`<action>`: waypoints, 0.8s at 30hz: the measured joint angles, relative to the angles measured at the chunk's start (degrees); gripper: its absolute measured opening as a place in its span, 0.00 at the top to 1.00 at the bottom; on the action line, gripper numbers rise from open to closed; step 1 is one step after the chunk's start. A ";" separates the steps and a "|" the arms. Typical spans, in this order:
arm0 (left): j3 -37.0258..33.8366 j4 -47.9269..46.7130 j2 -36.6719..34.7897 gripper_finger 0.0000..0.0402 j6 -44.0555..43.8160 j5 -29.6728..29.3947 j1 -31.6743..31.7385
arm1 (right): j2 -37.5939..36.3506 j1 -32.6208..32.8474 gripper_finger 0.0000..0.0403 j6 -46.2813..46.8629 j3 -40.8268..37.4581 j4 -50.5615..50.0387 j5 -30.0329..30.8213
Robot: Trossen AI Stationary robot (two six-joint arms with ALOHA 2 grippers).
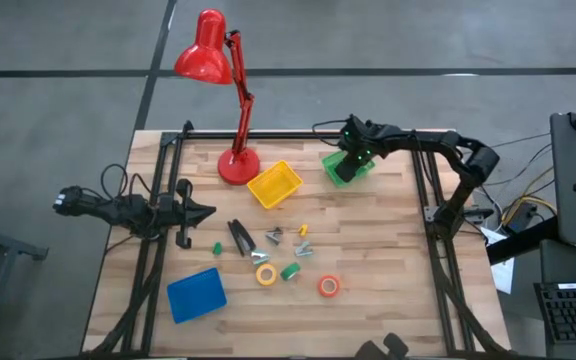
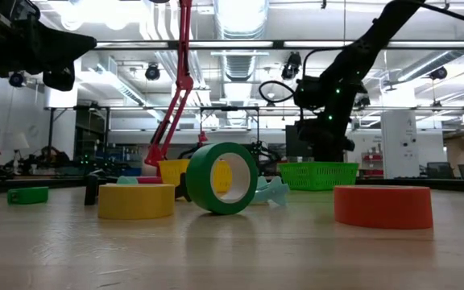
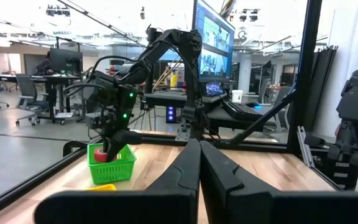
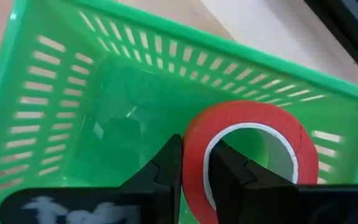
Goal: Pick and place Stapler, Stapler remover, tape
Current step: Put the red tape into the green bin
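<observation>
My right gripper (image 4: 196, 149) is shut on a red tape roll (image 4: 253, 146) over the green basket (image 4: 73, 118), which stands at the table's far right (image 1: 346, 168). The left wrist view shows the red tape roll (image 3: 102, 154) at the basket's rim. Mid-table lie the black stapler (image 1: 240, 237), three stapler removers (image 1: 273, 236) (image 1: 303, 250), and yellow (image 1: 266, 273), green (image 1: 290, 271) and orange (image 1: 329, 287) tape rolls. The green roll (image 2: 222, 178) stands on its edge. My left gripper (image 1: 206, 212) waits shut at the table's left. My right gripper pinches the red roll's wall (image 4: 194, 163), one finger (image 4: 229, 174) inside the hollow centre and the other finger (image 4: 166, 168) outside. It comes steeply from above. The roll is held roughly flat at the basket's rim; whether it touches the basket's floor I cannot tell.
A red desk lamp (image 1: 236, 165) stands at the table's far edge, left of a yellow basket (image 1: 275, 186). A blue basket (image 1: 196, 294) sits near the front left. A small green piece (image 1: 217, 248) lies beside the stapler. Dark frame posts run along both table sides.
</observation>
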 joint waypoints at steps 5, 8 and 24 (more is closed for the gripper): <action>0.00 -0.04 0.00 0.98 0.01 -0.01 0.00 | 0.04 0.02 0.87 0.20 -0.74 0.76 -0.01; 0.00 -0.07 0.00 0.98 0.01 -0.01 0.00 | 0.11 0.02 0.86 0.17 -0.82 0.79 0.00; -0.02 -0.07 0.00 0.98 -0.01 -0.01 0.00 | -0.01 0.06 0.64 0.20 -0.88 0.79 0.11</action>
